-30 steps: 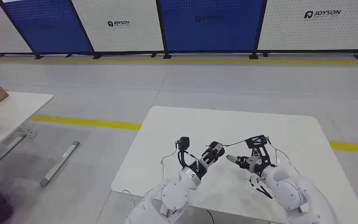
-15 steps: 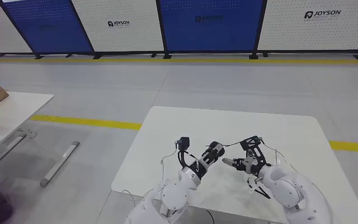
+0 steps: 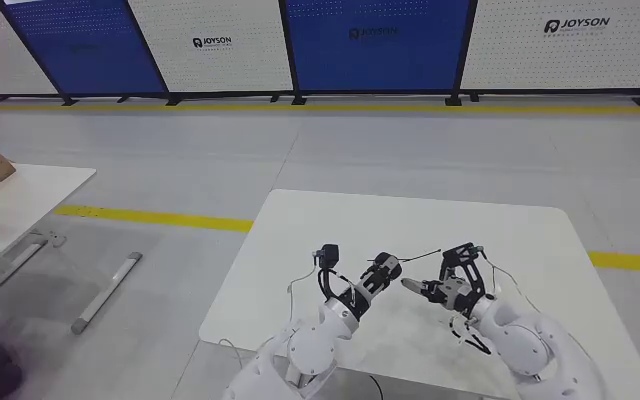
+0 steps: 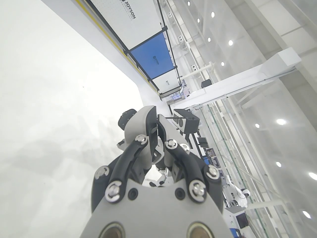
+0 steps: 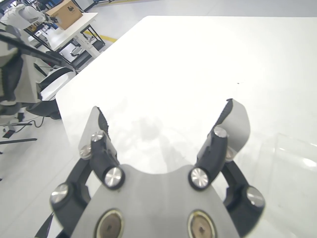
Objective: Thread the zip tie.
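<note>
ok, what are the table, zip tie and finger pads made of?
Table: white, smooth, with a faint sheen and soft reflections; likely laminate or coated board, can't confirm.
Zip tie: thin matte black strip sticking out unsupported; looks like plastic, probably nylon.
Pads: black, toothed edge, matte; rubber-like, backed by grey shells that look like brushed metal.

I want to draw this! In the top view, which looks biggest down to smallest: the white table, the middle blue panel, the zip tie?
1. white table
2. middle blue panel, which is farther away
3. zip tie
</note>
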Tool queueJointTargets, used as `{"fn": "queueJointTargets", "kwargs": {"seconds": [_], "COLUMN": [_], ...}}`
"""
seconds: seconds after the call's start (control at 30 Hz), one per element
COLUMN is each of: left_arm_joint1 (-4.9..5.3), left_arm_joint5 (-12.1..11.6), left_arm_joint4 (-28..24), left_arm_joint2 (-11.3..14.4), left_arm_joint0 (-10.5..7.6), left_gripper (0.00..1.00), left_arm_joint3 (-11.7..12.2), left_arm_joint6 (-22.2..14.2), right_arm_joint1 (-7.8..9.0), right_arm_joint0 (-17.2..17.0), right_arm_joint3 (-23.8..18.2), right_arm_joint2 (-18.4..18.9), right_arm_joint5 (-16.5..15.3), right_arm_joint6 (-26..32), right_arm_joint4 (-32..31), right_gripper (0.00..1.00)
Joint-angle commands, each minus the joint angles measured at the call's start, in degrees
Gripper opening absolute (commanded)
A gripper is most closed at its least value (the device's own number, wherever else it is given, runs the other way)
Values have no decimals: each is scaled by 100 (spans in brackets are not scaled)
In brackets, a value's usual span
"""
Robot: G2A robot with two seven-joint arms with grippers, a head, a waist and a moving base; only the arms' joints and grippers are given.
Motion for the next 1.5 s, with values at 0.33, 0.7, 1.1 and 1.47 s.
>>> {"fn": "queueJointTargets", "kwargs": {"seconds": [0.33,0.7,1.1,1.47], "left_arm_joint1": [0,0,0,0], "left_arm_joint5": [0,0,0,0], "left_arm_joint4": [0,0,0,0], "left_arm_joint2": [0,0,0,0], "left_arm_joint0": [0,0,0,0], "left_gripper": [0,0,0,0], "left_arm_joint3": [0,0,0,0], "left_arm_joint6": [0,0,0,0], "right_arm_joint1": [20,-11,-46,-7], "right_arm_joint0": [-222,-357,-304,-262], "right_arm_joint3": [-25,-82,-35,-190], "right_arm_joint2": [90,84,-37,-152], "right_arm_joint5": [-69,-162,-162,-162], "right_arm_joint6": [-814,-1026,-979,-813], "right_arm_joint4": [-86,360,391,604], "right_gripper": [100,47,18,22]}}
